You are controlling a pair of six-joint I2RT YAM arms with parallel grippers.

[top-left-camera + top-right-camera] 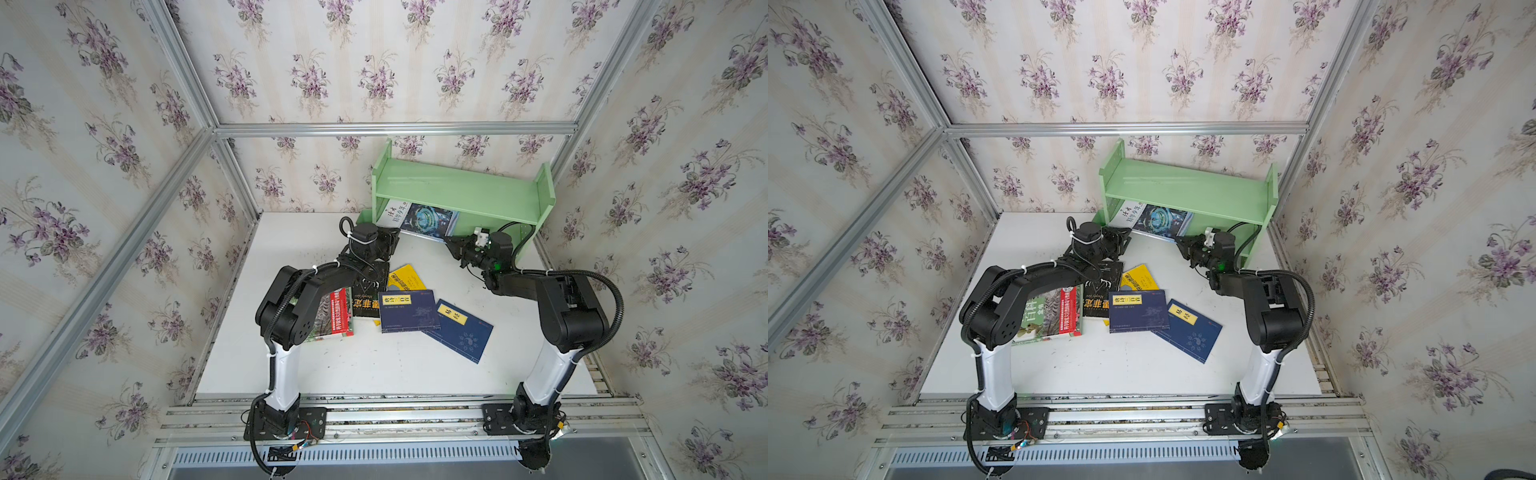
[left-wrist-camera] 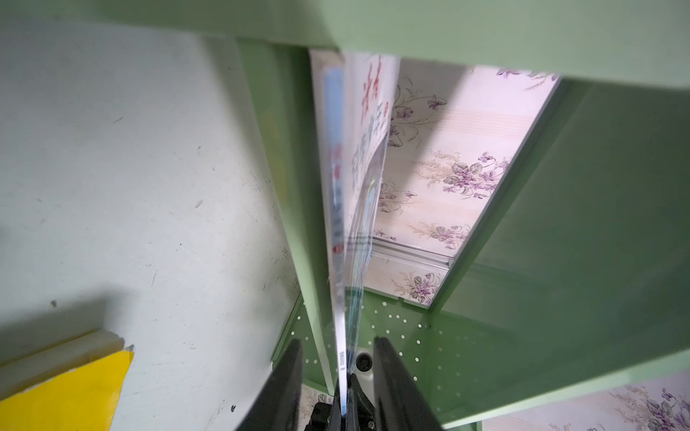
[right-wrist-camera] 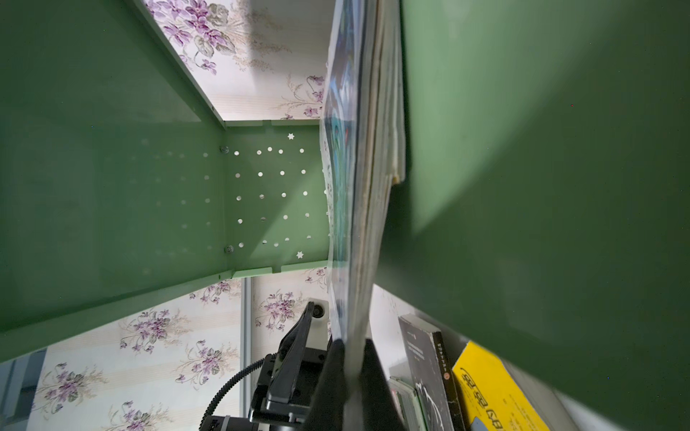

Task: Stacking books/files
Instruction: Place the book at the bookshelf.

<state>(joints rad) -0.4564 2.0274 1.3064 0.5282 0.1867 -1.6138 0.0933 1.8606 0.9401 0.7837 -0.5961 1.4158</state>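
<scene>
A white book with a teal ring (image 1: 428,222) (image 1: 1160,220) lies tilted in the lower tier of the pale green shelf (image 1: 461,191). My right gripper (image 1: 449,242) (image 3: 349,350) is shut on its right corner. My left gripper (image 1: 392,241) (image 2: 338,341) stands open at the book's left edge (image 2: 341,358), which runs between the jaws with a gap on each side. On the table lie the green plant-photo book (image 1: 1054,311), half under my left arm, the black book (image 1: 368,301), the yellow one (image 1: 405,278) and two navy ones (image 1: 409,309) (image 1: 461,330).
The shelf stands at the back right against the flowered wall, its upper tier (image 1: 1187,189) bare. Its perforated side panel (image 3: 272,194) closes the far end of the lower tier. Aluminium frame rails (image 1: 395,129) border the white table (image 1: 374,365).
</scene>
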